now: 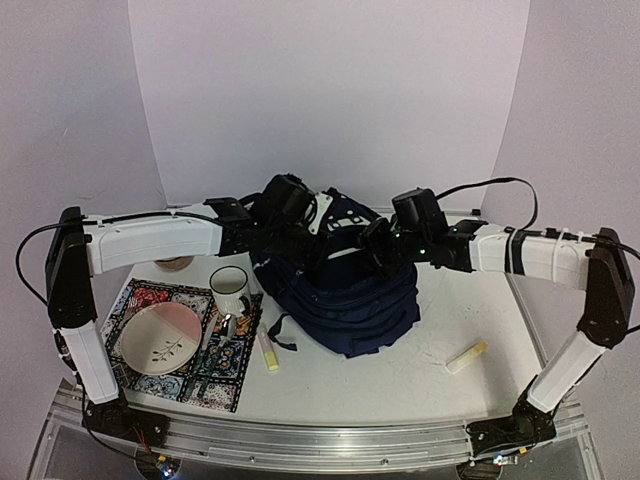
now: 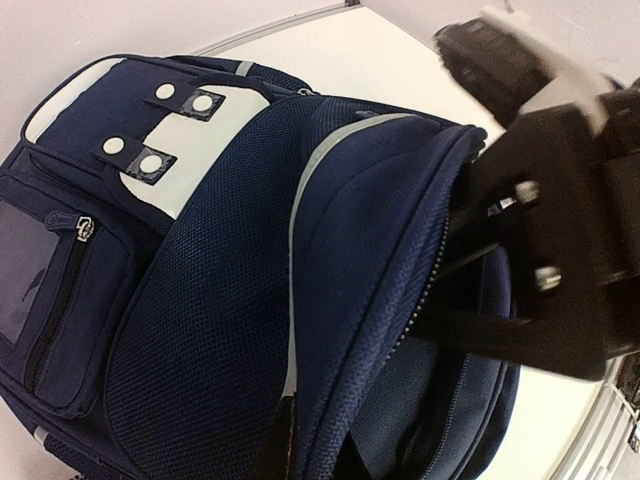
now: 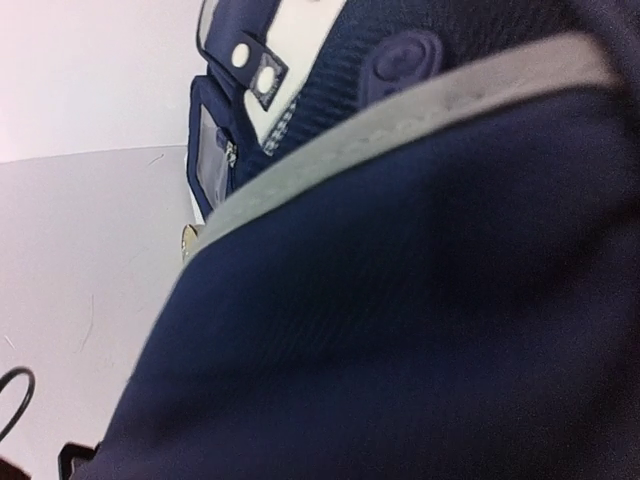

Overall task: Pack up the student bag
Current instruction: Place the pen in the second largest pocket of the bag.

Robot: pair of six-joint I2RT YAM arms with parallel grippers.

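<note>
The student bag (image 1: 345, 295), dark navy with grey stripe trim and white patches, stands in the middle of the table with its main zip open. My left gripper (image 2: 290, 445) is shut on the front flap's edge beside the zip and holds the mouth apart. My right gripper (image 1: 383, 250) reaches into the opening from the right. In the left wrist view its dark fingers (image 2: 470, 330) stand apart inside the bag (image 2: 210, 290), with nothing seen between them. In the right wrist view navy fabric (image 3: 400, 330) fills the frame and hides that gripper's own fingers.
A patterned placemat (image 1: 150, 298) at the left carries a pink plate (image 1: 160, 340) and a white mug (image 1: 228, 285). One yellow-white stick (image 1: 268, 352) lies by the bag's front. Another stick (image 1: 466, 356) lies at the right, near the right arm.
</note>
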